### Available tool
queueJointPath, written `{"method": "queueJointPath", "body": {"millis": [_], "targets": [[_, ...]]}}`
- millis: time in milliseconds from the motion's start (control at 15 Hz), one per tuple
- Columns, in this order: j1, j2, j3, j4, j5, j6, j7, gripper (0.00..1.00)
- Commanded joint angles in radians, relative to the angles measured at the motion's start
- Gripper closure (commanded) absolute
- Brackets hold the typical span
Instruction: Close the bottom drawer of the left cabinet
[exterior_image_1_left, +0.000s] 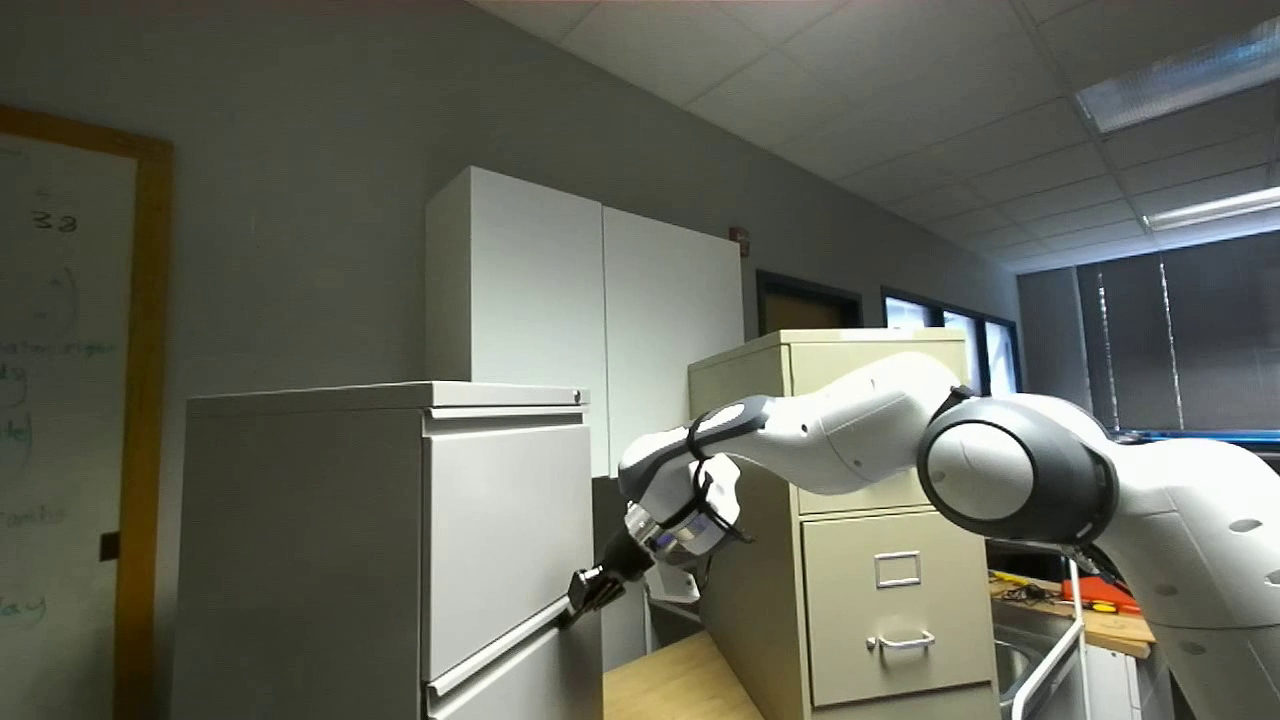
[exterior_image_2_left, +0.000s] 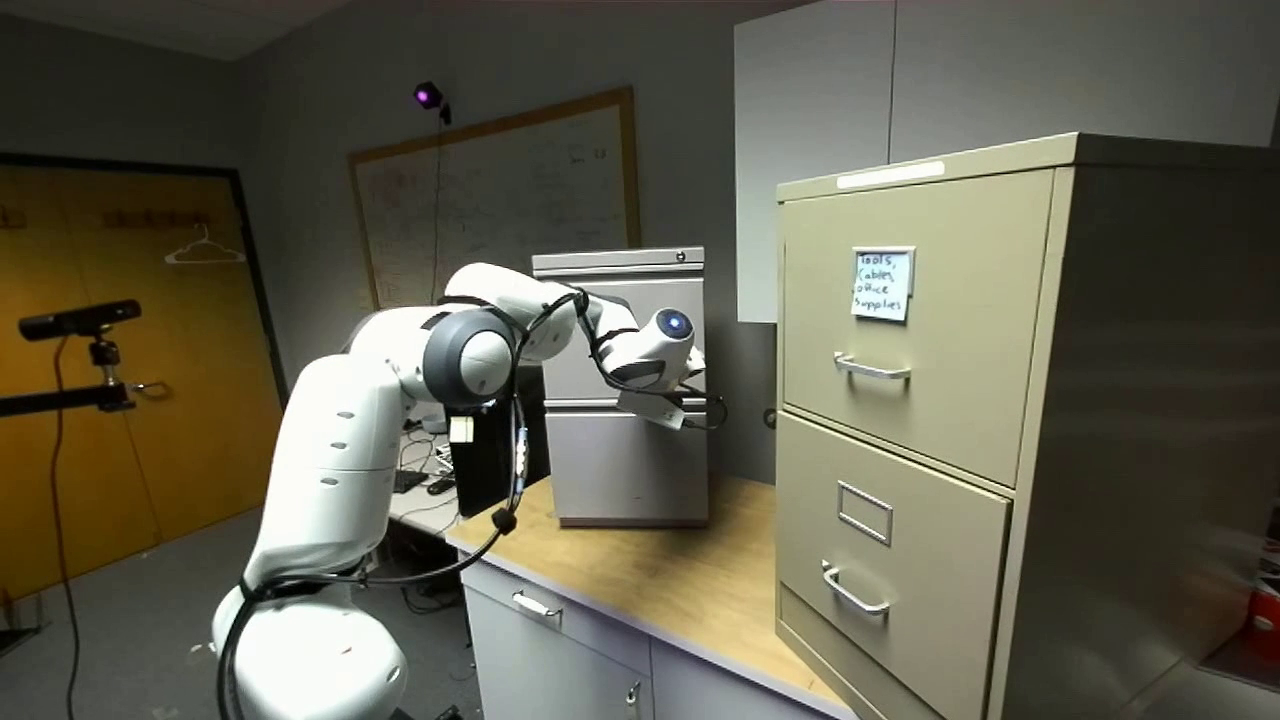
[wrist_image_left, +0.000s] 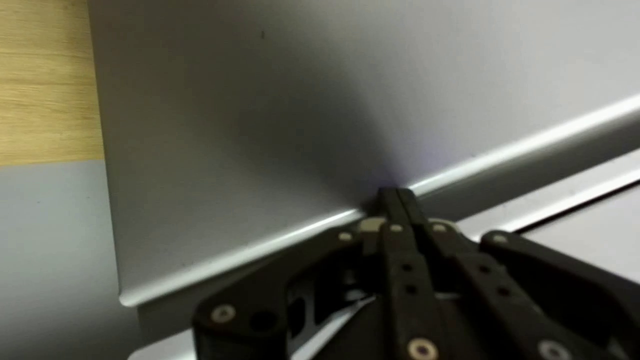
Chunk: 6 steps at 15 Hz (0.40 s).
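On a pale wood countertop (exterior_image_2_left: 690, 570) stood the grey cabinet (exterior_image_1_left: 300, 550), the bottom drawer (exterior_image_2_left: 628, 470) at its base, wood showing between it and a beige filing cabinet (exterior_image_2_left: 930, 350). White wall cupboards (exterior_image_1_left: 550, 300) and a whiteboard (exterior_image_2_left: 500, 190) hung on the dim wall (exterior_image_1_left: 300, 220). The gripper (wrist_image_left: 397, 194) had its jaws together, tips at the drawer's upper edge.

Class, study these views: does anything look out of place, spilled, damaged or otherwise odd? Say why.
Only mildly: the grey filing cabinet stands on a wooden countertop, where I'd sooner expect it on the floor. Its bottom drawer looks shut or nearly so, and I see nothing spilled or damaged.
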Motion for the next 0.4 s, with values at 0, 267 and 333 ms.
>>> {"method": "queueJointPath", "body": {"millis": [0, 267, 333], "targets": [[-0.027, 0.064, 0.035, 0.124, 0.004, -0.016, 0.034, 1.00], [-0.030, 0.055, 0.024, 0.116, -0.041, -0.033, 0.044, 1.00], [-0.033, 0.042, 0.020, 0.100, -0.056, -0.035, 0.046, 1.00]]}}
